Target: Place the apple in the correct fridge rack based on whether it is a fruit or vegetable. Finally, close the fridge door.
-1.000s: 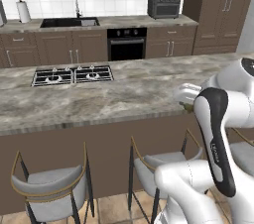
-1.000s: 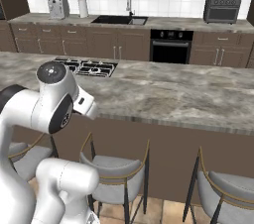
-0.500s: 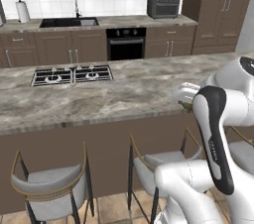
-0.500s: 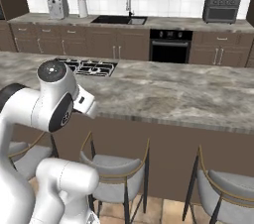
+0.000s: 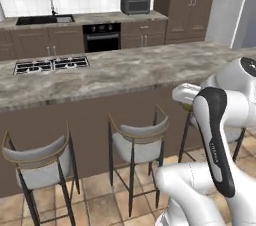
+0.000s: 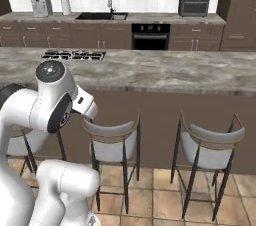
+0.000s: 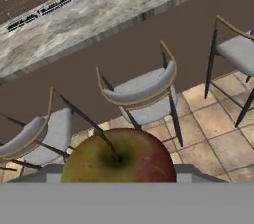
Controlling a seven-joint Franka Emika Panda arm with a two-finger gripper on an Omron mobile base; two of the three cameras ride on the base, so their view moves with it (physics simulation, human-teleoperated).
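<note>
1 apple (image 7: 118, 157) within pincer's grip.

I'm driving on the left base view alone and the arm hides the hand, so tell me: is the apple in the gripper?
Observer: It looks so. In the hand view the apple sits low centre, right at the gripper, off any surface.
Operator: What is the hand pointing at?
Observer: A grey-seated stool and the tile floor below the island counter, so the hand faces the island.
Operator: Anything to the arm's right?
Observer: The right base view shows another stool there, tucked against the island.
</note>
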